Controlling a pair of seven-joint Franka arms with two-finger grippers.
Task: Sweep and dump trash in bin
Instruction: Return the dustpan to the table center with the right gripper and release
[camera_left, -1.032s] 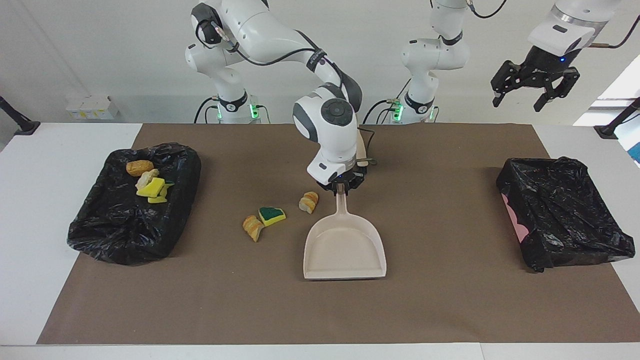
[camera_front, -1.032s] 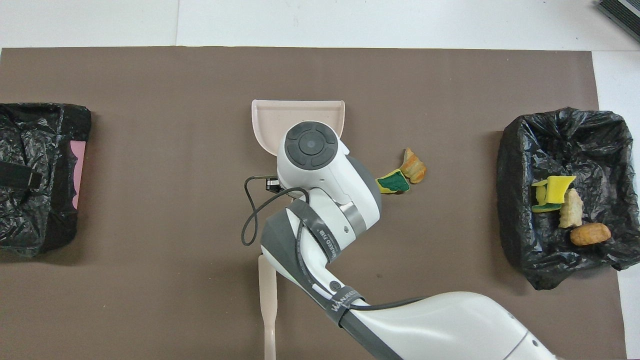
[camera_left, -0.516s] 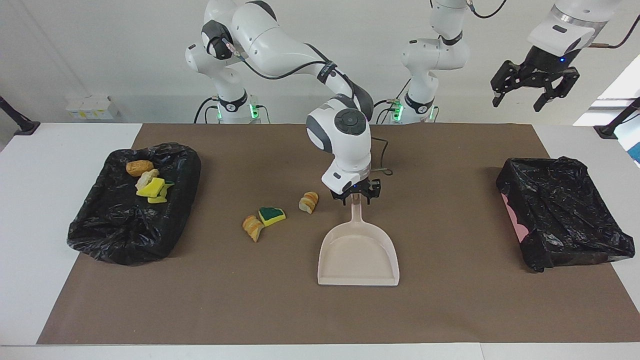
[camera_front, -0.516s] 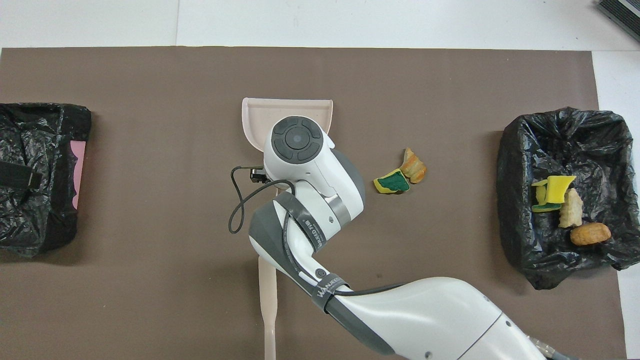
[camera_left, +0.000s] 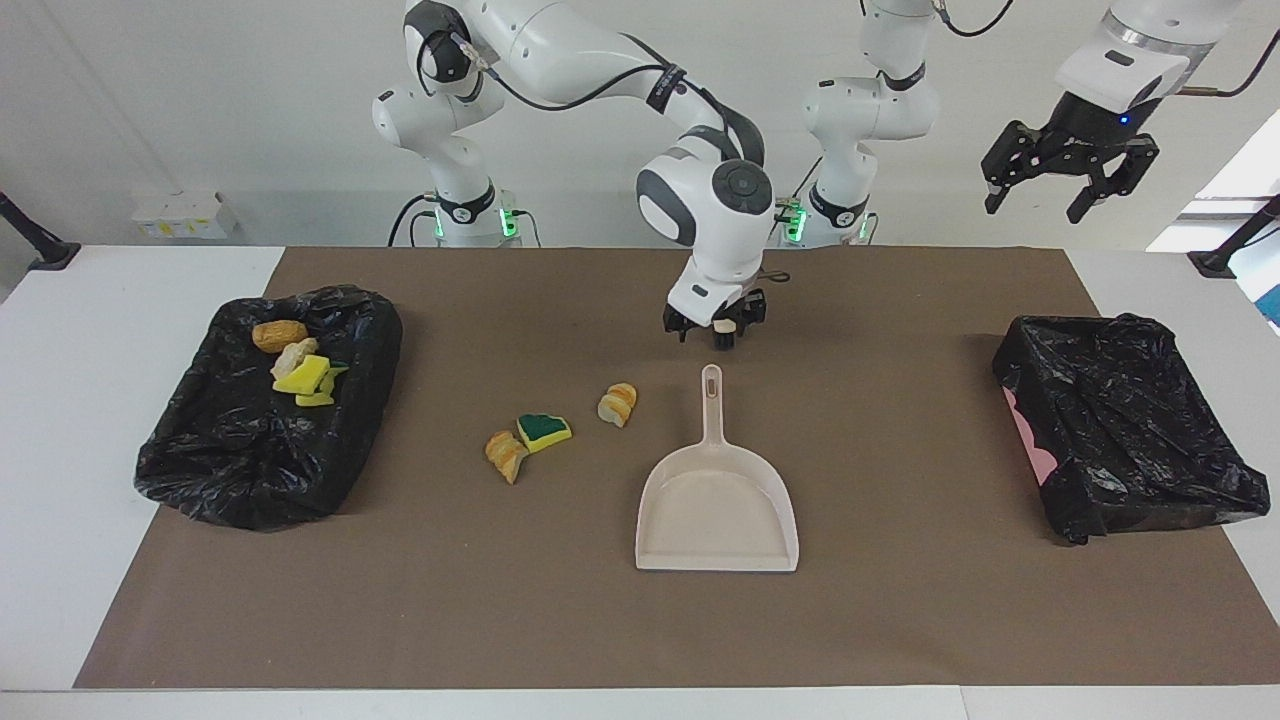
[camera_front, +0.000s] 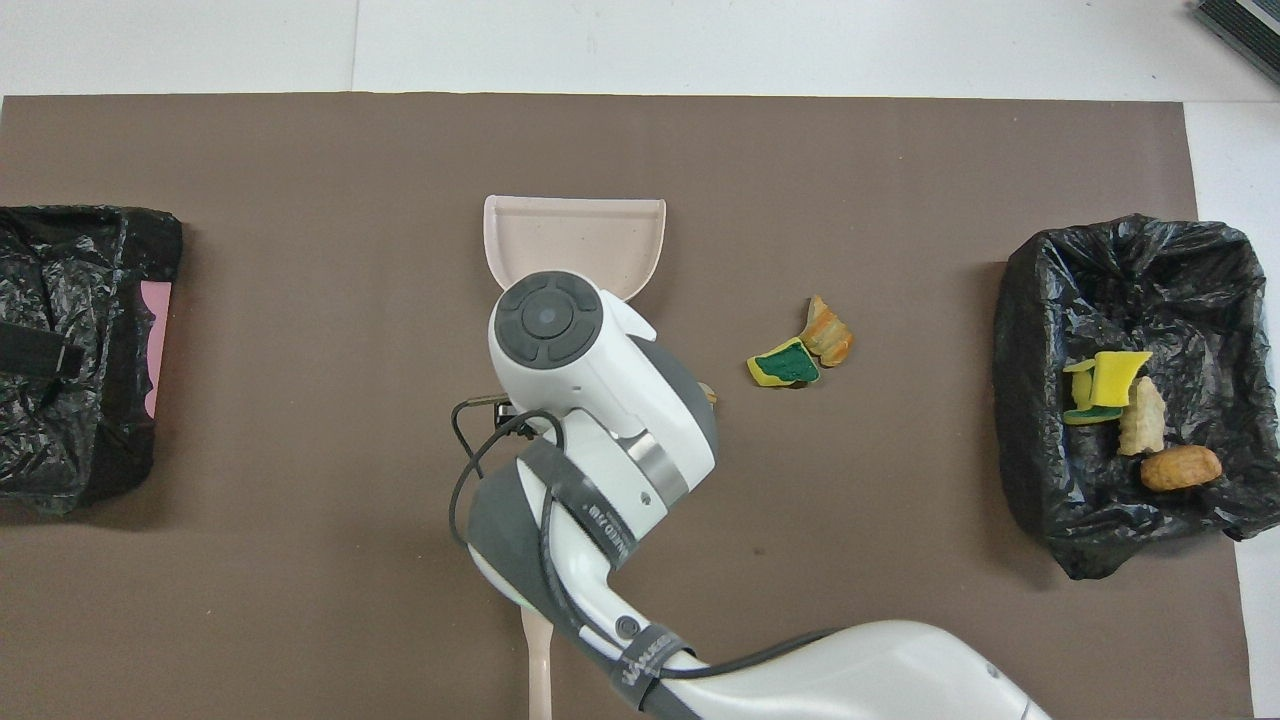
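Three pieces of trash lie on the brown mat: a bread chunk (camera_left: 507, 455), a yellow sponge with a green face (camera_left: 544, 431) (camera_front: 785, 363) and another bread chunk (camera_left: 617, 404). More trash (camera_left: 300, 365) (camera_front: 1105, 385) lies in the black-lined bin (camera_left: 200, 470) (camera_front: 1030, 300) at the right arm's end. The beige dustpan (camera_left: 718, 500) (camera_front: 575, 235) rests flat on the mat beside the loose pieces, with nothing in it. My right gripper (camera_left: 712, 335) hangs open over the mat just off the tip of the dustpan's handle (camera_left: 711, 400), apart from it. My left gripper (camera_left: 1035, 205) waits open, high over its end.
A second black-lined bin (camera_left: 1120, 440) (camera_front: 80, 350) stands at the left arm's end of the table. A beige brush handle (camera_front: 537, 660) lies on the mat near the robots, mostly hidden under the right arm in the overhead view.
The right gripper shifted the dustpan a little toward the left arm's end, let go of its handle, opened, then rose and drew back toward the robots. The left arm has not moved.
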